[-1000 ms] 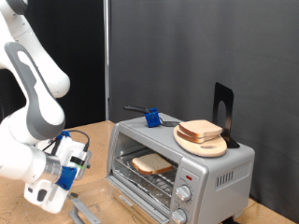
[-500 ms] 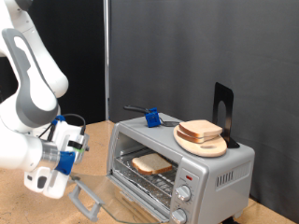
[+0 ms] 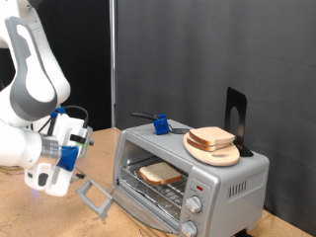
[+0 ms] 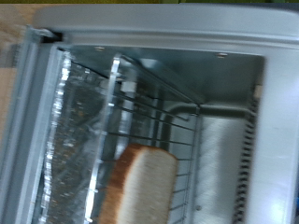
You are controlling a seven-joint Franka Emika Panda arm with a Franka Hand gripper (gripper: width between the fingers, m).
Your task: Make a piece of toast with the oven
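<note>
The silver oven [image 3: 232, 178] stands on the table at the exterior view's right. A slice of toast [image 3: 158, 175] lies on the wire rack [image 3: 163, 193] inside it. The glass door hangs partly open, tilted out towards the exterior view's left, with its grey handle [image 3: 95, 195] at the outer end. My gripper [image 3: 77, 181], on the white hand with blue parts, is right beside that handle. In the wrist view I look into the oven [image 4: 159, 19] at the toast [image 4: 140, 187] on the rack [image 4: 177, 131]; no fingers show there.
On top of the oven sit a round wooden board [image 3: 213, 151] with two more bread slices [image 3: 211, 136], a blue object [image 3: 158, 124] and a black upright stand [image 3: 235, 117]. Knobs [image 3: 193, 205] run down the oven's front right. A wooden table [image 3: 20, 212] and a dark curtain lie behind.
My hand has risen almost straight up. The door's grey handle has come up with it, so the door stands steeper than before.
</note>
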